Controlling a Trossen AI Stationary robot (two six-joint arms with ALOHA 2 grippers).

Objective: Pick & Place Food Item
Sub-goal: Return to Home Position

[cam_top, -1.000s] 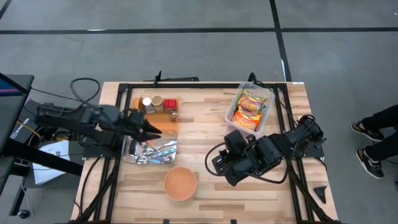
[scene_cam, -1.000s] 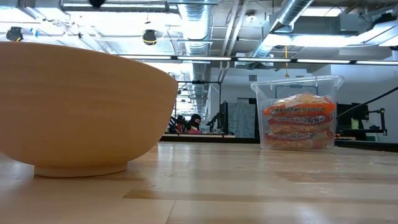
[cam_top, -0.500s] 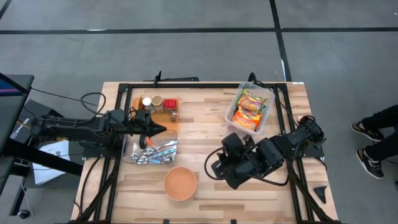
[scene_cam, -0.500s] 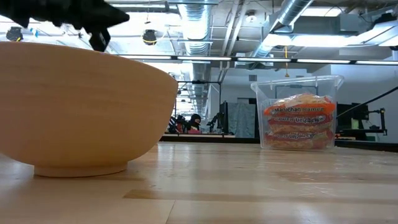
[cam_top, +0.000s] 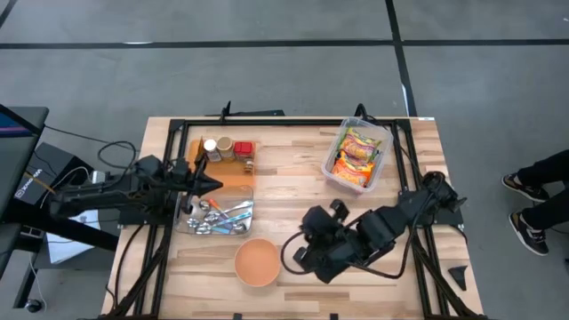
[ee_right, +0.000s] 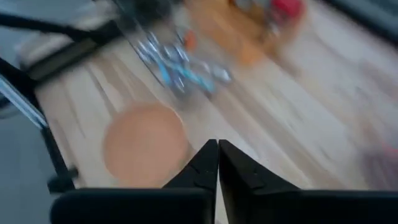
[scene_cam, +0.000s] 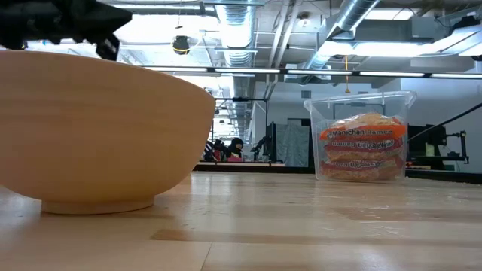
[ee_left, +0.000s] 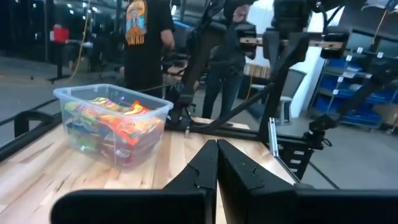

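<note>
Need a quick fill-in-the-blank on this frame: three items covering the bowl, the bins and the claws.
1. Seen from above, the wooden bowl is ____.
2. The ramen packets sit in the clear bin on the ____ arm's side of the table.
3. The left claw, over the orange bin, and the right claw, beside the bowl, are both ____.

Missing words: empty; right; shut.

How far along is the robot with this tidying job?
Mostly done, it seems. The noodle packets sit in the clear bin, jars in the orange bin, cutlery in the second clear bin. Nothing is in hand: left tool and right tool are shut, empty. The wooden bowl stands empty; likely only parking remains.
</note>
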